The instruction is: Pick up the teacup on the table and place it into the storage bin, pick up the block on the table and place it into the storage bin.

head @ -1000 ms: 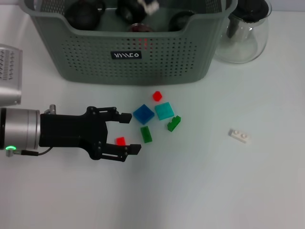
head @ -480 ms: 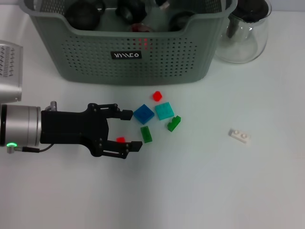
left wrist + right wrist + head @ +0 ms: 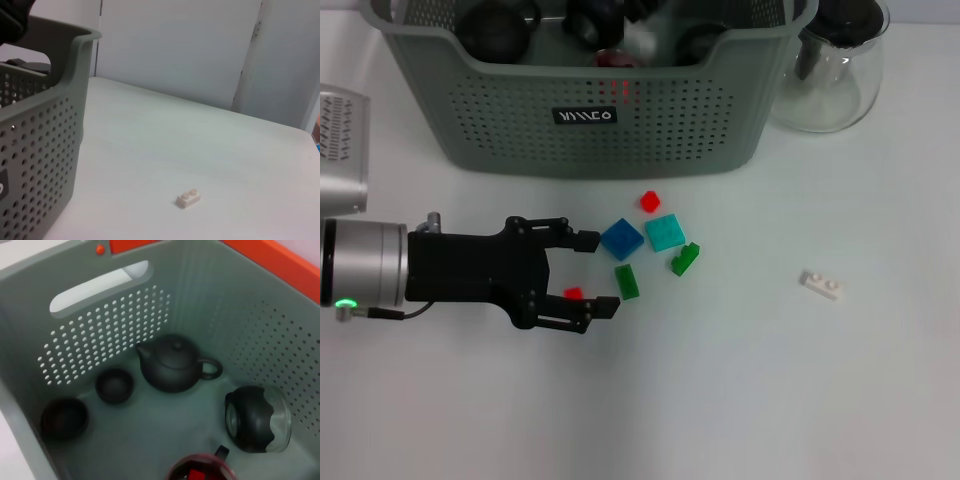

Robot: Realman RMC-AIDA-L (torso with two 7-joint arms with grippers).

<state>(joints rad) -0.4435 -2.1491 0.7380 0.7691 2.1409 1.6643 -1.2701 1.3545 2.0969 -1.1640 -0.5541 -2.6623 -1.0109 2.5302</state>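
Red plastic shows between the black jaws: a small red block [image 3: 573,293] lies on the white table [image 3: 740,390], and the left gripper [image 3: 592,272] is spread around it, one finger on the bin side and one on the near side. From the gripper's midpoint the block sits at about seven o'clock, close in, slightly back toward the palm. As I judge it, a good pinch means squaring the fingers on the block's flat sides before shutting and keeping low, since so small a piece could skid or pop out.

Just beyond, toward two o'clock, a green block [image 3: 627,281], a blue tile [image 3: 621,239], a teal tile [image 3: 665,232], another green piece [image 3: 685,258] and a second red cube [image 3: 649,201] cluster near enough to get nudged.

Farther off at twelve o'clock stands the storage bin [image 3: 600,110], already holding a teacup [image 3: 114,385]. The right gripper, over the bin, is only partly in view.
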